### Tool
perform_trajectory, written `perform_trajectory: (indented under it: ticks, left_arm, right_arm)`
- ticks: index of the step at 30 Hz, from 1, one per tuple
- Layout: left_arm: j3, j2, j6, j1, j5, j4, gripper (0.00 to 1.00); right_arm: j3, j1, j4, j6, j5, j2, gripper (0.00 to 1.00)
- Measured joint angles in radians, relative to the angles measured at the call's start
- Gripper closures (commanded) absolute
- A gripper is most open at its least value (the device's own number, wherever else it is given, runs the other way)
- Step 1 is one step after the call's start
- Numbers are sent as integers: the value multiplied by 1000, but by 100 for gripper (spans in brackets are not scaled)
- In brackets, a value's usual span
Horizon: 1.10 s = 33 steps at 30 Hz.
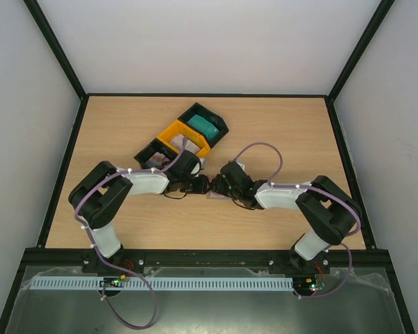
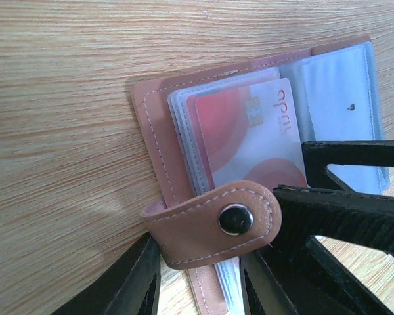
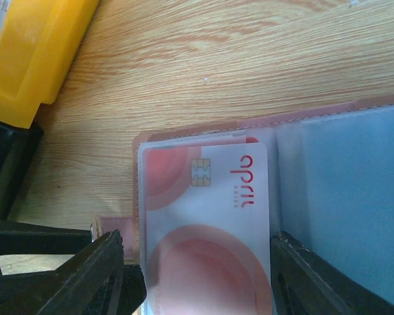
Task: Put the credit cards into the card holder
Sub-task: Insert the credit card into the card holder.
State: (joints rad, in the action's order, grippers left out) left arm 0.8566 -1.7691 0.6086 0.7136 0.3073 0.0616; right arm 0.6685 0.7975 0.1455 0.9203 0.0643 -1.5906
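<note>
left wrist view: the card holder [image 2: 154, 125] lies open & flat on the table [image 2: 72, 72], pink cover down, pale blue-grey sleeves [image 2: 335, 85] facing up. you've got one red-and-white credit card [image 2: 246, 141] lying chip-up on the sleeve stack of the half beside the snap tab [image 2: 184, 233]. can't tell whether any of it sits inside a pocket. the tab curls up & crosses in front of the card's near end in this view, w/ its metal stud [image 2: 235, 219] showing.

your left gripper [image 2: 213, 246] pinches the holder's near edge at the tab: one finger by the tab's root, the other touching its round end. your right gripper [image 3: 197, 249] straddles the card, a finger just beside each long edge. the finger on the open-sleeve side looks to touch the edge, the other side is unclear, so you can't tell if it's squeezing the card or just standing round it.

top view: both grippers meet nose to nose mid-table, nearer the arm bases, w/ the holder under them & mostly hidden. just beyond sits a diagonal row of 3 trays, touching. the near black tray [image 1: 145, 150] is next to the left gripper, the yellow tray [image 1: 174, 132] is in the middle, and the far black tray [image 1: 195, 109] has teal cards [image 1: 205, 126] in it. the left arm partly hides what's in the near black tray.
</note>
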Motion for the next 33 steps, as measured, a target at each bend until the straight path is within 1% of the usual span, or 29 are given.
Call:
perform_trajectory:
  ticks: [8, 14, 18, 23, 27, 33]
  left_arm:
    - [1, -1, -4, 0, -1, -3, 68]
    - [6, -3, -8, 0, -8, -13, 71]
    - [9, -5, -11, 2, -13, -18, 71]
    - [11, -6, -12, 3, -17, -17, 71]
    - [13, -6, -16, 6, -21, -18, 64]
    - [16, 10, -32, 11, -34, -45, 59]
  right_arm:
    - [-23, -12, 72, 8, 43, -7, 45]
    - [-56, -19, 146, 31, 73, -7, 52]
    - [-83, -29, 182, 46, 84, 6, 53]
    - [-88, -29, 135, 40, 42, 81, 51]
    - [-63, -29, 66, 16, -14, 139, 48]
    - [-30, -29, -53, -26, -101, 196, 44]
